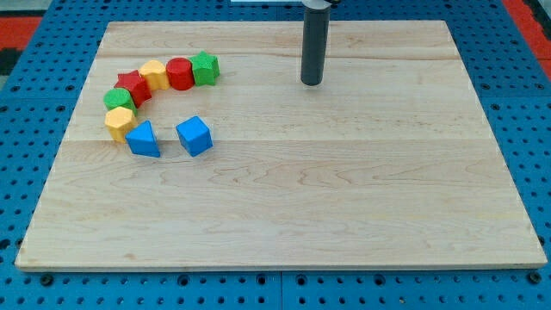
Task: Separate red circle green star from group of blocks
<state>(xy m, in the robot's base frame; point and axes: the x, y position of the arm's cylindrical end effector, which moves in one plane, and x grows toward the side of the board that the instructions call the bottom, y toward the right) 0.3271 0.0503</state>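
Note:
The red circle (180, 73) and the green star (205, 67) touch each other at the right end of an arc of blocks at the view's upper left. Left of the red circle the arc goes on with a yellow block (154, 75), a red star (133, 87), a green circle (119, 99) and a yellow hexagon (120, 122). A blue triangle (143, 139) and a blue cube (195, 135) lie below the arc. My tip (311, 82) stands on the board well to the right of the green star, apart from every block.
The wooden board (344, 198) lies on a blue pegboard table (525, 103). All blocks are in the board's upper left part.

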